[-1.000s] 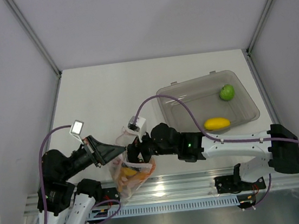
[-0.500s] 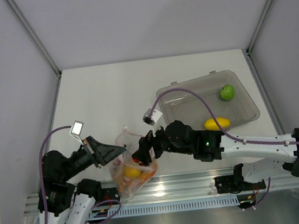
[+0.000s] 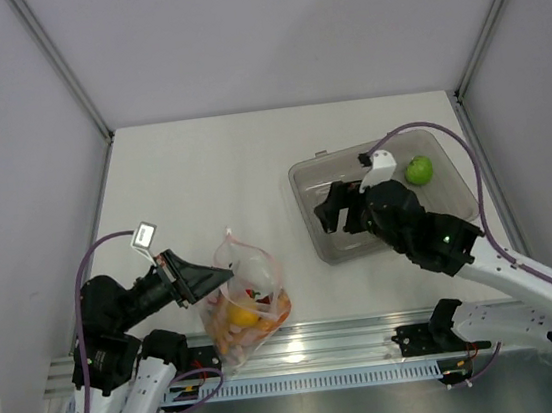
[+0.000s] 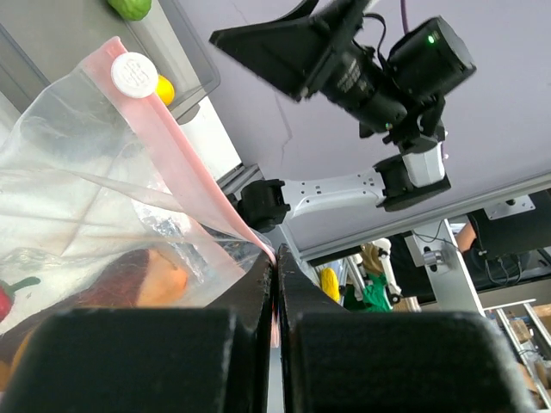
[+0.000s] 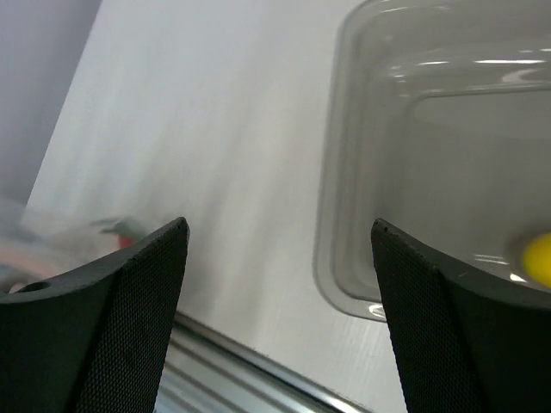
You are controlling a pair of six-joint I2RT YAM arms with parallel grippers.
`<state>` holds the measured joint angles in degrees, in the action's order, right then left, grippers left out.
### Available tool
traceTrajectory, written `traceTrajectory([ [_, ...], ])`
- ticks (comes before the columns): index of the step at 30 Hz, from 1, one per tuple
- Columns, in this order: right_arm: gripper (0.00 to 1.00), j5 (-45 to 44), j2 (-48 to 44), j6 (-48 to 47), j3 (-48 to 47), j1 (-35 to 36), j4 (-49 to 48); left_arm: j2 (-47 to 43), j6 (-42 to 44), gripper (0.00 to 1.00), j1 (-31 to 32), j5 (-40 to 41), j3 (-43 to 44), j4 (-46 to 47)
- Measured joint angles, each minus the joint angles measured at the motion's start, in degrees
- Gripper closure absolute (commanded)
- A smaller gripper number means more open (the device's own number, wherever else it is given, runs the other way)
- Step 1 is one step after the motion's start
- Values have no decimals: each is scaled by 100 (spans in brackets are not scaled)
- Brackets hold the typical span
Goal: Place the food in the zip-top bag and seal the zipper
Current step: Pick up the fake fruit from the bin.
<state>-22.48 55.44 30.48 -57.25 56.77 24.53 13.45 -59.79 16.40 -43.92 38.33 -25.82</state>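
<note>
The zip-top bag [image 3: 249, 288] is held up at the near edge of the counter [image 3: 202, 175], toward the left. It is thin, crinkly and limp (it will slump wherever you are not holding it), with red, orange and yellow food [image 3: 243, 317] already weighing down its bottom. Take it only by the mouth: the zipper [image 4: 184, 169] is the one firm line on it. The left jaws are pressed together on the near end of that pinkish strip, so the pouch dangles from a single point and its mouth gapes loosely. I judge the film light and slippery, so a nudge from a toy will swing it rather than open it. What is left lies in the grey bin [image 3: 454, 197], well to the right: the green round fruit [image 3: 419, 170] in the far corner and the yellow fruit [image 5: 539, 256] nearer. Both look smooth, hard and rounded, likely to roll out of a shallow pinch, so close across the widest part. The right jaws stand spread wide and empty over the bin's left end. The bin wall lies between fruit and bag, and from above the right arm [image 3: 430, 233] hides the yellow fruit.
</note>
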Motion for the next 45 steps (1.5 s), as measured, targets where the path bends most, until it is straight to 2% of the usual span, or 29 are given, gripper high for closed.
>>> traceTrajectory([
  [6,7,-4,-684,330,284,-1204,479,0,160,99,0,4,-2,-9],
  [9,1,-44,-844,424,328,-1602,702,9,229,99,0,4,-2,-9],
  [15,1,-151,-752,538,382,-2371,1154,44,332,99,0,2,-11,-7],
  [27,1,-323,647,1073,411,-3593,2087,55,393,99,0,-4,-116,9],
  [39,1,127,1534,1298,590,-4868,1814,129,437,100,0,-74,-380,146],
  [45,2,632,2286,1526,461,-4937,1644,197,437,99,0,-133,-505,247],
])
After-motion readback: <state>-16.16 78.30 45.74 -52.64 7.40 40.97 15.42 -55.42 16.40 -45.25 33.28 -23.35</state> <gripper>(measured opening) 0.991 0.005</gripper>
